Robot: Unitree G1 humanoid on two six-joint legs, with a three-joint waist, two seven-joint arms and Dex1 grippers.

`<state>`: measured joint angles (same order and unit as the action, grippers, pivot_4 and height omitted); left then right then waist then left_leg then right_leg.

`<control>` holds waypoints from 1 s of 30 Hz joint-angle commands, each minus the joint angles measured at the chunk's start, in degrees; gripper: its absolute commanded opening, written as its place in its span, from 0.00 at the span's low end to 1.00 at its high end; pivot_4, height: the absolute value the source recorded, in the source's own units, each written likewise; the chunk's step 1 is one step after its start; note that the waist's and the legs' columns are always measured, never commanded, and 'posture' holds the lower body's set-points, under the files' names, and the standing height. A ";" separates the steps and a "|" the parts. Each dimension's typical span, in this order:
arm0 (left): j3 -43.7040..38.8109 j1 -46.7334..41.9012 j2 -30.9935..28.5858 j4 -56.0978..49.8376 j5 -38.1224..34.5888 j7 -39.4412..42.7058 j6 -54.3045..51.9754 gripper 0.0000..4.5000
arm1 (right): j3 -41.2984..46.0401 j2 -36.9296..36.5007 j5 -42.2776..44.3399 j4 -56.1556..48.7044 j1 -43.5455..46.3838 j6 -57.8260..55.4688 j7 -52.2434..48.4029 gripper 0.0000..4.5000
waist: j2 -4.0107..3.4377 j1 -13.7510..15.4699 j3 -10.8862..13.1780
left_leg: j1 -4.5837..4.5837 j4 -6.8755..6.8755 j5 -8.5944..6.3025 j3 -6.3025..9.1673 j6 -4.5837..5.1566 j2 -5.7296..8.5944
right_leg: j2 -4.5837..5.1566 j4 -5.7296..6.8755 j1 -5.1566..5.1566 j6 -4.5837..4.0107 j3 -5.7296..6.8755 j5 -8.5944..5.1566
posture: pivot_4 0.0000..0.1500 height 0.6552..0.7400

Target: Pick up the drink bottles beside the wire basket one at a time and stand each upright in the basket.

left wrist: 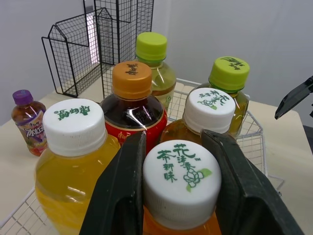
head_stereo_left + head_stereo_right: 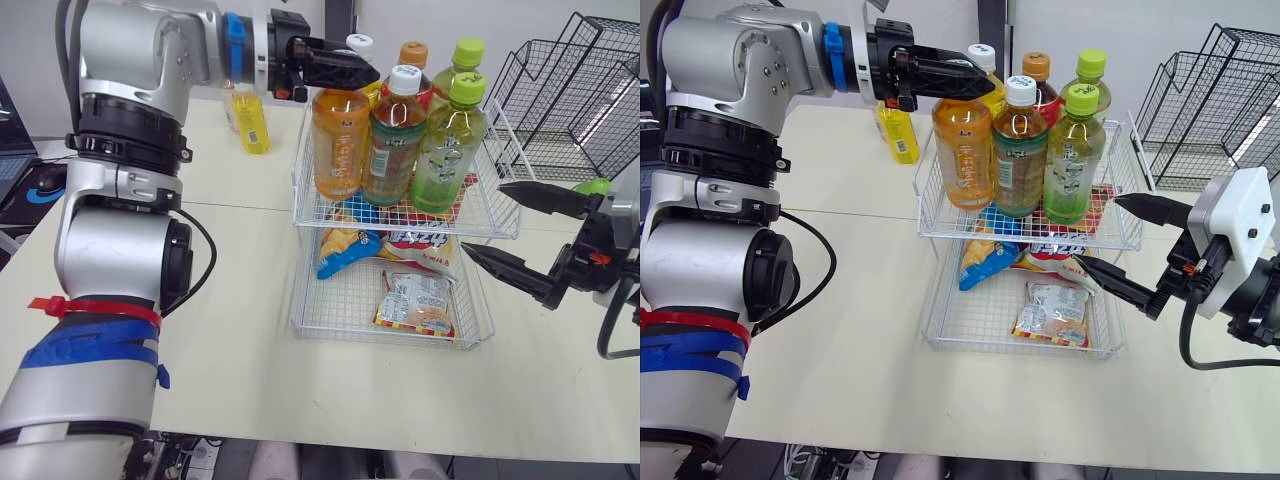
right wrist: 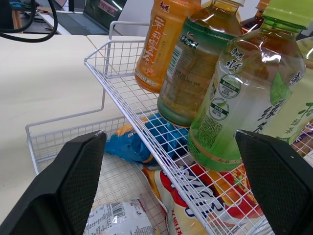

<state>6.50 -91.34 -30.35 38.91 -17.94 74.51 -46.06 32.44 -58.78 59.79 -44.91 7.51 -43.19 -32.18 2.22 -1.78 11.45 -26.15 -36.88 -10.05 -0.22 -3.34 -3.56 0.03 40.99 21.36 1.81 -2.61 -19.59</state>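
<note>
Left claw (image 2: 352,72) around white-capped orange bottle (image 2: 340,140), upright

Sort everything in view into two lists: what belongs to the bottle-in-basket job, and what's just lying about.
Job:
wire basket
orange tea bottle, gripped at the cap by the left gripper
five other bottles standing in the basket
yellow bottle and purple-capped bottle, on the table
right gripper, open

Lying about:
snack packets in the lower tier
black wire racks
</note>
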 commanded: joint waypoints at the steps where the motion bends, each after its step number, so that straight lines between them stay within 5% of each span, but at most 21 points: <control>1: -1.00 -1.20 -0.91 -2.27 -0.26 1.54 2.46 0.51 | 1.89 -0.99 0.70 -1.11 0.15 0.28 0.29 1.00 | 0.00 0.01 0.00 | 0.00 0.00 0.00 0.00 0.00 0.00 | 0.00 0.00 0.00 0.00 0.00 0.00 | 1.00 1.00; 8: -1.84 -1.65 -1.99 -5.53 -1.32 3.10 1.03 0.99 | 1.56 -1.12 0.30 -0.80 0.39 0.57 0.03 1.00 | 0.00 -0.01 0.00 | 0.02 0.00 0.00 0.00 0.00 -0.01 | 0.00 0.01 -0.03 0.00 -0.01 0.00 | 1.00 1.00; 16: -5.51 1.83 -9.27 -11.06 -3.70 4.64 0.12 0.99 | 1.69 -1.09 -0.01 -0.89 0.24 0.94 -0.33 1.00 | -0.05 -0.18 -0.03 | 0.07 0.01 0.00 0.00 0.00 -0.03 | -0.02 0.02 -0.05 0.00 -0.01 0.00 | 1.00 1.00; 24: -11.54 13.01 -17.52 -17.67 -1.76 -3.76 5.06 0.99 | 1.33 -1.46 -3.76 2.82 3.58 2.56 0.08 1.00 | -0.07 -0.05 -0.05 | 0.21 -0.05 0.00 0.00 0.00 -0.04 | 0.01 0.08 -0.18 -0.01 -0.02 0.00 | 1.00 1.00; 30: -16.97 29.88 -21.11 -20.69 1.46 -13.07 14.22 0.99 | 12.97 -11.37 -3.66 14.11 7.36 -2.35 -7.08 1.00 | -0.18 0.11 -0.17 | 0.30 0.03 0.00 -0.05 0.01 -0.05 | 0.11 0.03 -0.24 -0.02 0.01 0.01 | 1.00 1.00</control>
<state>-8.55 -62.38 -50.66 19.81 -17.10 63.77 -34.01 43.66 -70.04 57.20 -32.03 15.53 -45.36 -37.35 2.04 -1.67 11.27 -25.85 -36.86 -10.05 -0.20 -3.33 -3.69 0.07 40.99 21.12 1.79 -2.52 -19.58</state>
